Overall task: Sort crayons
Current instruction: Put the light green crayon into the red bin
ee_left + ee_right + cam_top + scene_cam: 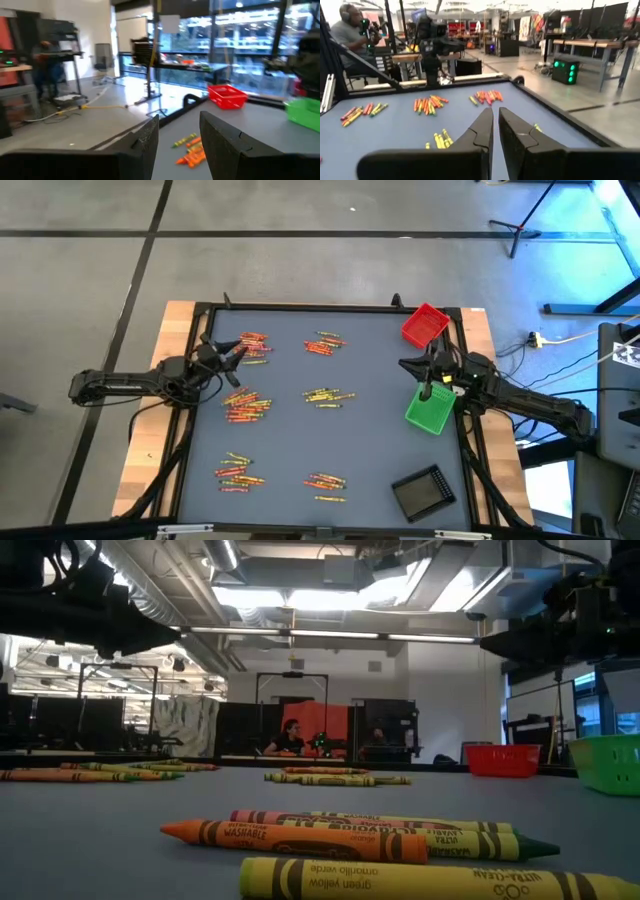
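Hovering released over the crayons, the left pincer should drop onto a single stick, while the right pincer moves clenched, empty.

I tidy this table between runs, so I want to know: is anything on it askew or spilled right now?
Yes: the red tray at the far right corner sits turned diagonally over the table's frame, and the green tray and black tray are also skewed. The crayons lie in six loose piles, none in any tray, as expected before sorting.
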`<action>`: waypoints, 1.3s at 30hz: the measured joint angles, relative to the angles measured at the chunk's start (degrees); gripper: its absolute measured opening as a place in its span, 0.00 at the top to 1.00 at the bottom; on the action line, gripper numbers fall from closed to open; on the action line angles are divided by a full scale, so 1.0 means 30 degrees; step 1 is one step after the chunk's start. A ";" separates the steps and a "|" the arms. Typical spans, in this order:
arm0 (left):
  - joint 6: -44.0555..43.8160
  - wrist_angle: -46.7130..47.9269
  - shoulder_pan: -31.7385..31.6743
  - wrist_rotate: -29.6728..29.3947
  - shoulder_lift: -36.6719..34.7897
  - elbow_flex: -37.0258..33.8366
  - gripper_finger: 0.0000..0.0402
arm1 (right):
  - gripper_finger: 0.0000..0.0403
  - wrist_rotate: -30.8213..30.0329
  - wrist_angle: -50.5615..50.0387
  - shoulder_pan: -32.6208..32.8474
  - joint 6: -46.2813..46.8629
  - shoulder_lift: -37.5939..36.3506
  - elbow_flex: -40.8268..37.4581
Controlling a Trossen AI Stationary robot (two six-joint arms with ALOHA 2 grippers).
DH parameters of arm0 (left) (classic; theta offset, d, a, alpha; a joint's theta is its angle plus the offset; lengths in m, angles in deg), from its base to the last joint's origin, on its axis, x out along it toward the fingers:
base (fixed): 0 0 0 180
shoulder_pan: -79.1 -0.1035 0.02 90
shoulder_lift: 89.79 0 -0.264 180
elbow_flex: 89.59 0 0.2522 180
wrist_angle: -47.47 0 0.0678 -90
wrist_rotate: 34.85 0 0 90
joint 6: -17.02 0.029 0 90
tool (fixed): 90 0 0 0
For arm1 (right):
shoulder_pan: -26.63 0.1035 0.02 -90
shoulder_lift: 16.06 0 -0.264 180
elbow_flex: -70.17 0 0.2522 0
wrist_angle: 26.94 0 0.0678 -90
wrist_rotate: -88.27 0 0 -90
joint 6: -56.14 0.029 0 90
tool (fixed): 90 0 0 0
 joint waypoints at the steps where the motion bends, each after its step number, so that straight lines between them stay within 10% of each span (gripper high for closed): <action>1: -0.0098 -0.0040 0.0000 -0.0130 -0.0006 0.0000 0.68 | 0.92 0.0031 0.0436 -0.0001 0.0004 0.0563 0.0000; 28: -0.0940 -0.3628 0.0006 0.5697 0.5204 0.0934 0.68 | 0.92 0.6365 0.1794 0.0029 -0.1150 1.9196 0.9493; 39: -0.0007 -0.4496 0.0000 0.5893 1.2088 0.4707 0.68 | 0.80 0.3124 -0.3294 0.2711 -0.4213 2.3324 1.2585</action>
